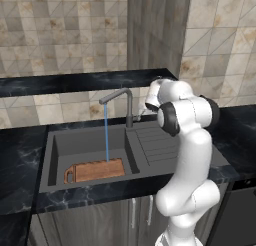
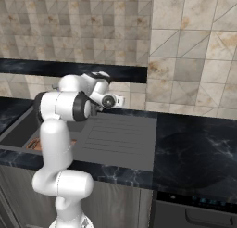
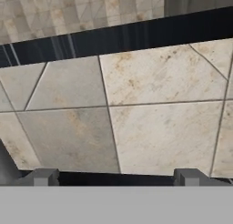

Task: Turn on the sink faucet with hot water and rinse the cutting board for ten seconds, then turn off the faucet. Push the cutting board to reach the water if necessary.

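Note:
Water [image 1: 106, 135] runs in a thin light-blue stream from the spout of the grey sink faucet [image 1: 128, 106] and lands on the far edge of the cutting board [image 1: 95, 170]. The reddish-brown board lies flat at the front of the dark sink [image 1: 56, 155], its handle hole to the left. A sliver of the board [image 2: 33, 144] shows past my arm. My gripper [image 1: 142, 112] hovers just right of the faucet post, above the drainboard [image 2: 115, 134], and faces the back wall. In the hand view my gripper [image 3: 116, 177] is open, nothing between its tips, with wall tiles ahead.
A black marble counter [image 2: 194, 148] runs right of the sink. A dark ledge [image 1: 75, 82] crosses the tiled wall above the faucet. A dark appliance front [image 2: 194, 213] sits under the counter at lower right.

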